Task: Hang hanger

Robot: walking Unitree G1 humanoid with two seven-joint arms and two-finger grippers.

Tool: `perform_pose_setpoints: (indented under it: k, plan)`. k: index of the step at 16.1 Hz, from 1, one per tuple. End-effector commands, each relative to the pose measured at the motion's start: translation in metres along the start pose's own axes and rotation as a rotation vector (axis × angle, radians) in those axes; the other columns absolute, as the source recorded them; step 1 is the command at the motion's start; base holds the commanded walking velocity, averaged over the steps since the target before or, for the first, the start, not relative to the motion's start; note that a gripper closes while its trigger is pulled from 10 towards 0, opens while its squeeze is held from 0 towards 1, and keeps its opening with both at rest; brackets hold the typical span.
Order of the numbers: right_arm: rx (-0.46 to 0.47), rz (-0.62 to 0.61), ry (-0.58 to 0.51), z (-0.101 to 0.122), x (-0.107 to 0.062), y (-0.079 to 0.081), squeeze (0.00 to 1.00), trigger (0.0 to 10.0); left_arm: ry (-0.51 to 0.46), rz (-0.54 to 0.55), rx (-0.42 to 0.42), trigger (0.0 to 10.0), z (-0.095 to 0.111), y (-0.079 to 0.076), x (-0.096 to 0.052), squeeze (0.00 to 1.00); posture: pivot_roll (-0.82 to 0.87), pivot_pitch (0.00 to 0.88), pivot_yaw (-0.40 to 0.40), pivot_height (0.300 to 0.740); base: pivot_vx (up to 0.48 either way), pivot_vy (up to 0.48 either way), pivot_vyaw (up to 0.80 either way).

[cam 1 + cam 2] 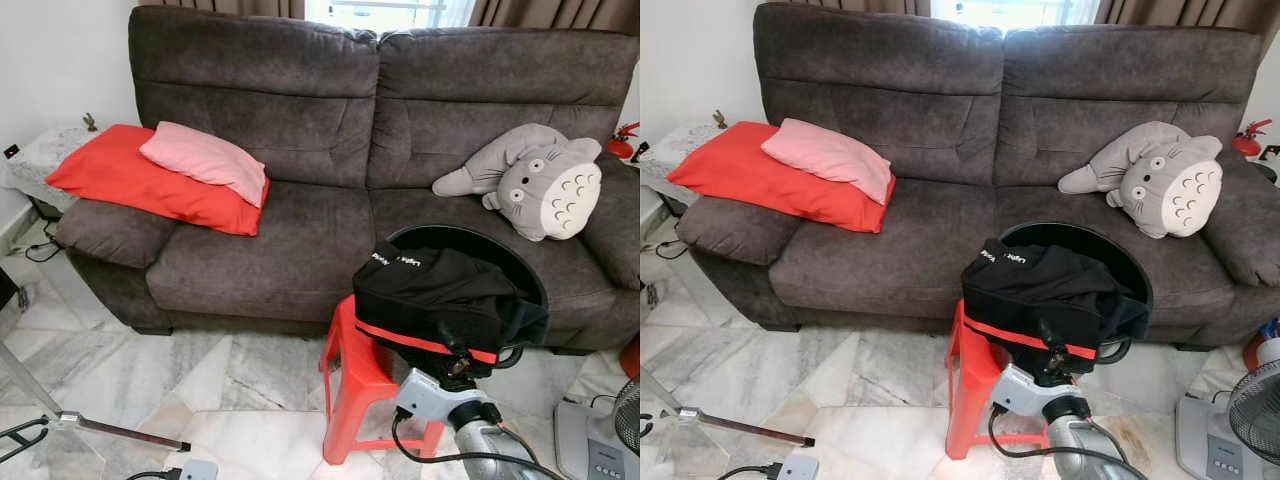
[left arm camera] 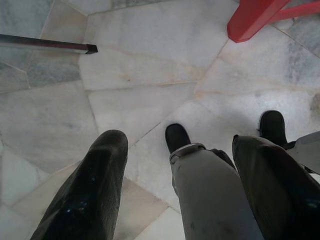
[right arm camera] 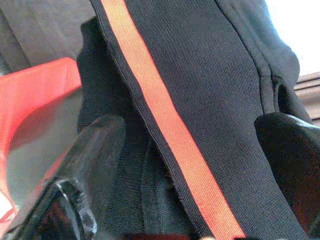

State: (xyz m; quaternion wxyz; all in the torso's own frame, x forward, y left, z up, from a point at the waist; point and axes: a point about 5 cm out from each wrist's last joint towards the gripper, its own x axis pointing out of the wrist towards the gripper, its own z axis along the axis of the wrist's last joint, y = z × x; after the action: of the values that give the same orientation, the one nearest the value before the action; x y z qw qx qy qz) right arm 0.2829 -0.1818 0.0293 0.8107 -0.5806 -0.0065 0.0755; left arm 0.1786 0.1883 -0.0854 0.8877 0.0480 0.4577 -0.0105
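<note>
You have no hanger in plain sight here; what you can see is a black garment with an orange stripe point(image 1: 432, 295) piled in a round black basket point(image 1: 520, 262) that sits on a red plastic stool point(image 1: 362, 380), just in front of the grey sofa point(image 1: 300, 180). If a hanger is there, it is buried in the folds, and you cannot tell from these views. Your right hand point(image 1: 458, 368) is pressed up against the lower front edge of the garment, right at the stripe, and the right wrist view shows its two fingers point(image 3: 95, 145) spread wide with the striped cloth between them, not yet closed on anything. Your left hand point(image 2: 175, 190) hangs low over the marble floor point(image 2: 150, 100), fingers apart and empty, with the robot's own feet below it. The likely trouble: if you close now you probably catch loose fabric only, and a pull would drag the whole garment forward. The basket overhangs the stool on the right side, so a sideways tug could tip it or slide it off, and the light stool itself may shift on the smooth floor. Watch too the cable point(image 1: 430, 455) looping under your right wrist, which could snag on the stool. A plush toy point(image 1: 535, 180) and red and pink pillows point(image 1: 170, 175) lie well clear on the sofa.
</note>
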Motion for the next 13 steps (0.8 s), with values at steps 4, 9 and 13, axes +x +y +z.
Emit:
perform_pose_setpoints:
  k: [4, 9, 13]
  plan:
    - [-0.038, -0.001, 0.0, -0.0031, 0.0005, 0.0039, 0.0, 10.0, 0.025, 0.01, -0.002, 10.0, -0.0064, 0.0026, -0.0012, 0.0, -0.08, 0.059, -0.001, 0.74, 0.0, 0.0, 0.0]
    - [-0.06, -0.054, -0.014, -0.0022, 0.0019, 0.0019, 0.0, 10.0, 0.022, 0.013, -0.003, 10.0, -0.0059, 0.0032, -0.0012, 0.0, -0.09, 0.057, 0.001, 0.74, 0.0, 0.0, 0.0]
    - [-0.059, -0.078, -0.036, -0.0011, 0.0021, 0.0001, 0.0, 10.0, 0.02, 0.015, -0.003, 10.0, -0.006, 0.0033, -0.0013, 0.0, -0.08, 0.056, -0.001, 0.74, 0.0, 0.0, 0.0]
